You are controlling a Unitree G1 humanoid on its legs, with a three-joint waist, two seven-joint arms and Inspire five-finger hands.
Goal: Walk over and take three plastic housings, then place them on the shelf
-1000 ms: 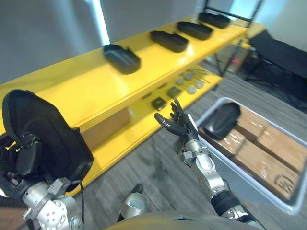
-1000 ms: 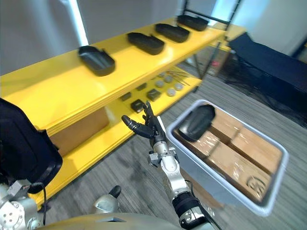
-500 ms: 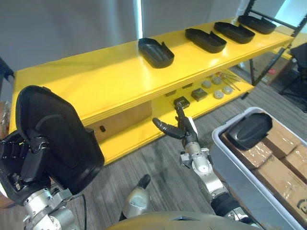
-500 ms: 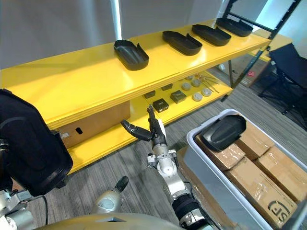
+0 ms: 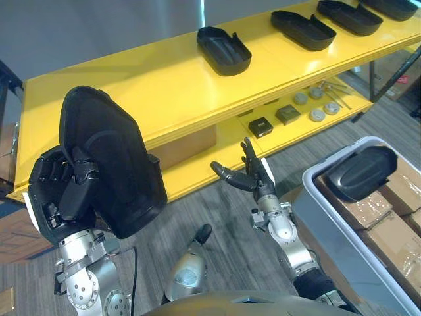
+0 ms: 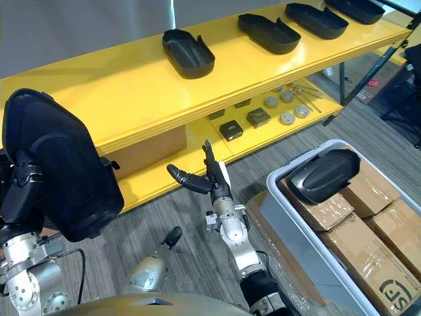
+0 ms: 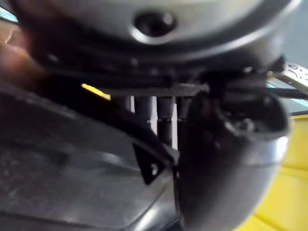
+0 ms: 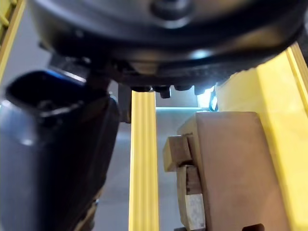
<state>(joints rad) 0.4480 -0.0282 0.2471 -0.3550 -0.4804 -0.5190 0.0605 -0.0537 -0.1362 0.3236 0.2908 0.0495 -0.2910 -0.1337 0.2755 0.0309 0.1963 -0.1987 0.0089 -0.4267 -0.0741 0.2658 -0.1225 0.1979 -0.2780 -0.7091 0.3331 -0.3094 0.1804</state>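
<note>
My left hand (image 5: 58, 197) is shut on a black plastic housing (image 5: 112, 164), held upright in front of the yellow shelf's left end; up close its dark shell (image 7: 72, 187) lies against the thumb (image 7: 226, 159). Four more housings (image 5: 223, 50) (image 5: 304, 29) (image 5: 348, 16) lie in a row on the shelf's top board (image 5: 151, 92). Another housing (image 5: 362, 172) rests on cardboard boxes in a grey bin (image 5: 309, 210) at the right. My right hand (image 5: 255, 179) hangs open, fingers straight, before the lower board, holding nothing.
The lower board (image 5: 289, 135) carries small dark blocks (image 5: 261, 126) and round metal parts (image 5: 317, 115). A cardboard box (image 6: 154, 141) sits under the top board. The floor between shelf and bin is grey carpet (image 5: 217, 210).
The camera has swung so the shelf sits more squarely ahead. My left hand has kept the housing at about the same height. The right hand stays open in the same pose.
</note>
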